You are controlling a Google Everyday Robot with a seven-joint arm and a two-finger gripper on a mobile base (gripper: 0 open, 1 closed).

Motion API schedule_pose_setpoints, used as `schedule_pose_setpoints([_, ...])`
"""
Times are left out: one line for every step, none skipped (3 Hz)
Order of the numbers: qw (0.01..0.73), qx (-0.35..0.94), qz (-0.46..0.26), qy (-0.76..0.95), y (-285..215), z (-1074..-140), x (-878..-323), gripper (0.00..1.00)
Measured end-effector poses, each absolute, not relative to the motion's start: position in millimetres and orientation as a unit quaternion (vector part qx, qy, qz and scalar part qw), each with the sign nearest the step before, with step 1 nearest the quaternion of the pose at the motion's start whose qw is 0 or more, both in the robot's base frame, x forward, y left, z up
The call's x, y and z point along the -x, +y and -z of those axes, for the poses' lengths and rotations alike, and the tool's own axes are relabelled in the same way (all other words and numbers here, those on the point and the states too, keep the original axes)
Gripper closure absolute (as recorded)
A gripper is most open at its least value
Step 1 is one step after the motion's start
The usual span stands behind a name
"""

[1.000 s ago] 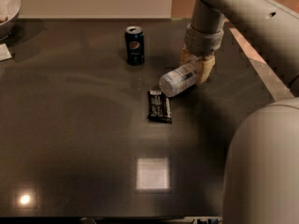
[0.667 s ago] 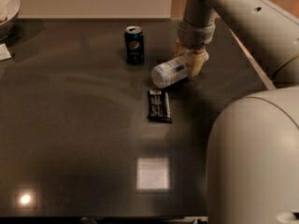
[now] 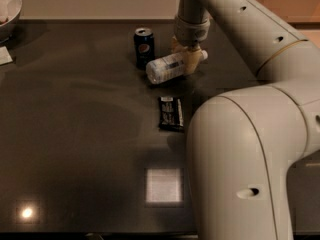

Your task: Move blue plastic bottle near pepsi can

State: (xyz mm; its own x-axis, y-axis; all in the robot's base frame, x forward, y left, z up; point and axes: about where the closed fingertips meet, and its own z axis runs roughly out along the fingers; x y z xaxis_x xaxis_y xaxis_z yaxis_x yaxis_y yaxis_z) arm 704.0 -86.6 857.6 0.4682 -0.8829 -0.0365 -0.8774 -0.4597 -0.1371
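The blue plastic bottle (image 3: 167,67) lies on its side, clear with a pale label, its base end pointing left and its white cap to the right. My gripper (image 3: 187,57) comes down from above and is shut on the bottle near its cap end. The pepsi can (image 3: 144,47) stands upright on the dark table, just left of the bottle's base end, which overlaps the can's lower right edge in view.
A flat black snack bar wrapper (image 3: 170,113) lies in front of the bottle. A white bowl (image 3: 11,5) sits at the far left corner with a white paper (image 3: 5,56) beside it. My arm's large body (image 3: 250,149) fills the right foreground.
My gripper has carried the bottle leftward and toward the back of the table, from right of the wrapper to just beside the can.
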Motion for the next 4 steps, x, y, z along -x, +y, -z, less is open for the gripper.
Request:
schedule_pose_setpoints([0.072,0.853,0.021,0.517,-72,-853,-716,0.81])
schedule_pose_setpoints([0.071,0.852,0.022,0.518,-66,-848,-724,0.58])
schedule_pose_setpoints([0.069,0.852,0.026,0.519,-64,-845,-729,0.35])
schedule_pose_setpoints([0.068,0.849,0.032,0.523,-67,-845,-732,0.12])
